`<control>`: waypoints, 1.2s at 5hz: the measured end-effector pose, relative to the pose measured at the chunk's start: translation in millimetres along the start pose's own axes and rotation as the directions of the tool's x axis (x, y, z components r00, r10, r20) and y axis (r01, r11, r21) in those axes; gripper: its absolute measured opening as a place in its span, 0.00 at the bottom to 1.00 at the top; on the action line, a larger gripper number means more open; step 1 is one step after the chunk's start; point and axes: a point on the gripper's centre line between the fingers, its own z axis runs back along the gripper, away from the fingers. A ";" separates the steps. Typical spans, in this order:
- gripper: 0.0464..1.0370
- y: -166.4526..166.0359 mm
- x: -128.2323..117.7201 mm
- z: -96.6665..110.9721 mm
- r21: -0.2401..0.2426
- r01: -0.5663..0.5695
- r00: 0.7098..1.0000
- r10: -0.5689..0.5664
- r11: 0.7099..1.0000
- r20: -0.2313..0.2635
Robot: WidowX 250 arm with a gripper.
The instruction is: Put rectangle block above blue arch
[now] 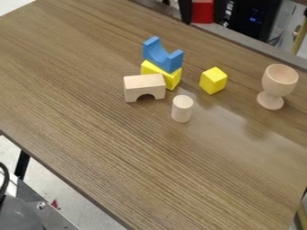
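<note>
Gripper (203,22) at the far edge of the scene, and as I read it on my screen its two dark fingers are parted only by the width of the red block (203,12), closed on its sides. I take that for the rectangle block. Its lower end sits about level with the fingertips, so I have little of it sticking out to set down first.

My target, the blue arch (162,57), lies hollow side up on a yellow block (170,79), left of the yellow cube (213,81). The pale arch (144,87) stands on the near side of that stack, with the pale cylinder (182,108) nearer and to the right. The wooden goblet (280,81) is well apart, far to the right.

I'd guess painted wood: light, stiff, hard to damage, but smooth enough to twist if pinched off-centre. A middle hold across two flat sides, moderately firm, should suit it. The block must bridge both raised ends of the arch, so I'd want its long side level and lined up with them before letting go gently. Pressing on one end could tip the loose stack.
</note>
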 end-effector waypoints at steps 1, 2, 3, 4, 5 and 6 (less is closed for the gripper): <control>0.55 -2.6 0.8 -10.6 0.036 -0.221 0.975 0.221 0.975 -0.003; 0.55 -7.4 4.4 -4.9 0.027 -0.400 0.916 0.400 0.916 0.013; 0.55 -6.9 7.2 -3.4 0.003 -0.517 0.856 0.517 0.856 0.000; 0.55 -5.2 10.7 -2.0 -0.017 -0.580 0.814 0.580 0.814 -0.014; 0.55 4.0 24.4 -13.3 -0.012 -0.616 0.788 0.615 0.788 -0.018; 0.55 11.1 35.7 -19.8 -0.028 -0.643 0.766 0.643 0.766 -0.014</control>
